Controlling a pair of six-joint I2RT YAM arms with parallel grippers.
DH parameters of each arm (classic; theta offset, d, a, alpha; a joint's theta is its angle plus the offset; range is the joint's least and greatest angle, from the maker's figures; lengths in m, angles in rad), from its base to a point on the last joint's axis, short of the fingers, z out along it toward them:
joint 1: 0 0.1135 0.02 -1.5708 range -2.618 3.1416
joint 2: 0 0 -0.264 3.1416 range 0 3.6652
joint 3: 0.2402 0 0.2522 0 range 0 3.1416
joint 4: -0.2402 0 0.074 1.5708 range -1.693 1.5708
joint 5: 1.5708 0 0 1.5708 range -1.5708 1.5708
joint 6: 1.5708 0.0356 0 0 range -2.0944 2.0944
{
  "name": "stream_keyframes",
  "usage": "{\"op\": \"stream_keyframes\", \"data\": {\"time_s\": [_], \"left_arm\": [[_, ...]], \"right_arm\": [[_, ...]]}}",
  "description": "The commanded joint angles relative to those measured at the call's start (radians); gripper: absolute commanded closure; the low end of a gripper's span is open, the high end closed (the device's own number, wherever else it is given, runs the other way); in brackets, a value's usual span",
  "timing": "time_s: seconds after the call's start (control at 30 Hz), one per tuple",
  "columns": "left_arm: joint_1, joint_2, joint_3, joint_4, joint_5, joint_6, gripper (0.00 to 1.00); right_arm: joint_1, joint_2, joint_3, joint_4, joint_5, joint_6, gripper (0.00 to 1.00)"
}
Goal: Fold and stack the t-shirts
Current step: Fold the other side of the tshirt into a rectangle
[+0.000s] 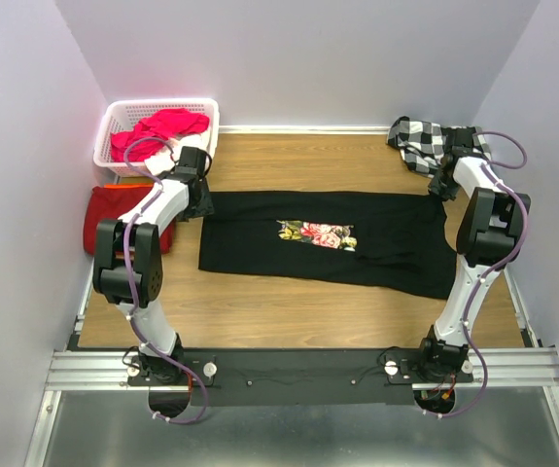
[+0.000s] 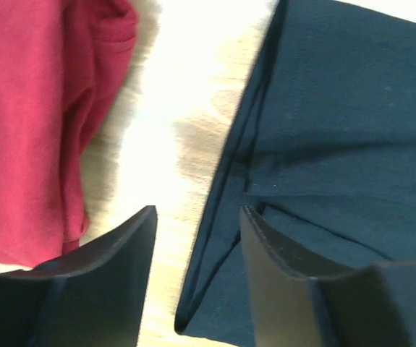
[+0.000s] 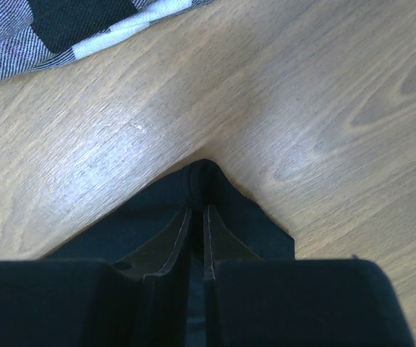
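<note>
Bright even light, glare on table [image 2: 171,108], left fingers [image 2: 99,275] softly blurred.

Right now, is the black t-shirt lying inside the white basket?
No, the black t-shirt lies spread flat on the table, while the white basket holds a pink-red cloth.

The left arm [image 1: 165,202] and right arm [image 1: 470,284] are glossy white links joined by bulky black joint housings. A purple cable [image 1: 141,321] loops along each. The left gripper [image 2: 197,213]'s fingers [image 2: 113,267] are broad matte-black wedges; the right gripper [image 3: 197,208]'s fingers [image 3: 168,249] are broad matte-black wedges too.
</note>
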Motion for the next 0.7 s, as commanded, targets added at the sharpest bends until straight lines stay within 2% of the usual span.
{"op": "stream_keyframes", "data": {"time_s": [0.0,0.2,0.33,0.5,0.67], "left_arm": [[0.005,0.024,0.031,0.045,0.080,0.011,0.37],[0.005,0.070,0.062,0.141,0.175,0.013,0.37],[0.002,0.098,0.099,0.177,0.229,0.016,0.37],[-0.012,0.128,0.130,0.201,0.258,0.025,0.37],[-0.030,0.182,0.150,0.214,0.274,0.031,0.37]], "right_arm": [[-0.009,0.015,0.027,-0.021,-0.001,0.013,0.80],[-0.009,0.010,0.021,-0.021,-0.009,0.013,0.79],[-0.008,-0.018,0.018,-0.023,-0.014,0.011,0.72],[-0.008,-0.128,-0.007,-0.024,0.051,0.014,0.57],[-0.009,-0.267,-0.146,-0.041,0.006,0.045,0.55]]}}
